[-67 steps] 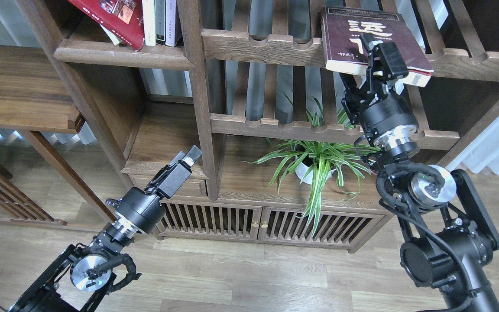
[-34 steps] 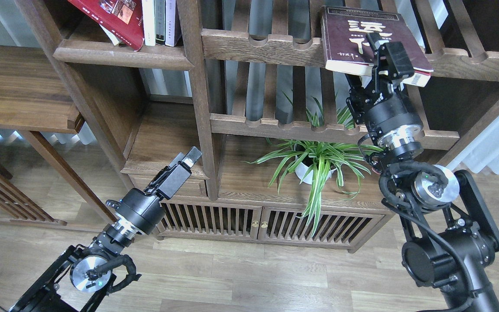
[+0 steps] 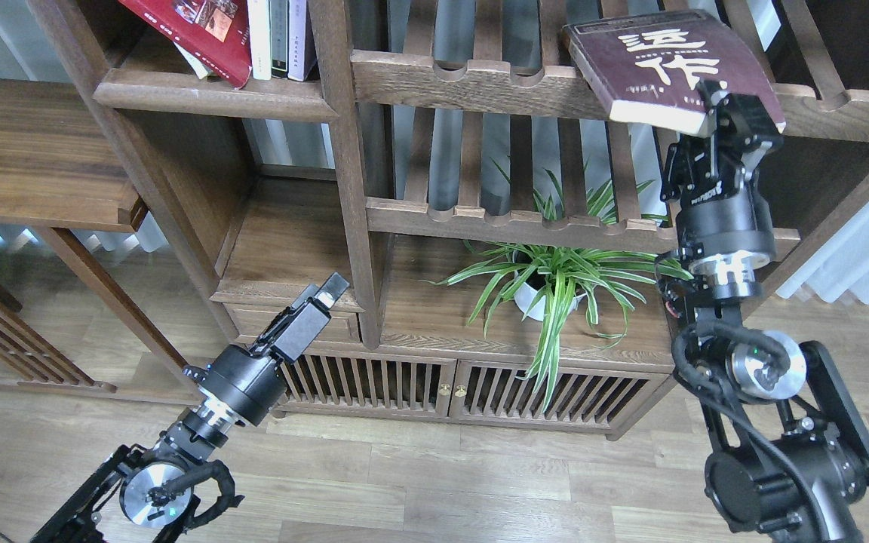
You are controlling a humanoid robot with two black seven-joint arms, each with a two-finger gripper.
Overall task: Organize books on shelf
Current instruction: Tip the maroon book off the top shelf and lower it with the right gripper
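The thick maroon book (image 3: 668, 64) with big white characters is tilted over the upper slatted rack at the top right. My right gripper (image 3: 729, 98) is shut on its near right corner from below. The red book (image 3: 193, 26) leans to the right against thin upright books (image 3: 280, 38) on the dark-brown shelf (image 3: 216, 98) at the top left. The yellow-green book is out of view. My left gripper (image 3: 329, 290) is low by the cabinet's left post, its fingers together and empty.
Slatted racks with notched front rails (image 3: 480, 75) (image 3: 510, 219) fill the middle. A potted spider plant (image 3: 555, 283) stands on the cabinet top under my right arm. A low cabinet with slatted doors (image 3: 449, 388) stands below. A wooden side table (image 3: 35, 158) is at the left.
My right gripper has moved right and up with the maroon book, which has turned and tilted up off the rack's rail. My left gripper has dropped slightly.
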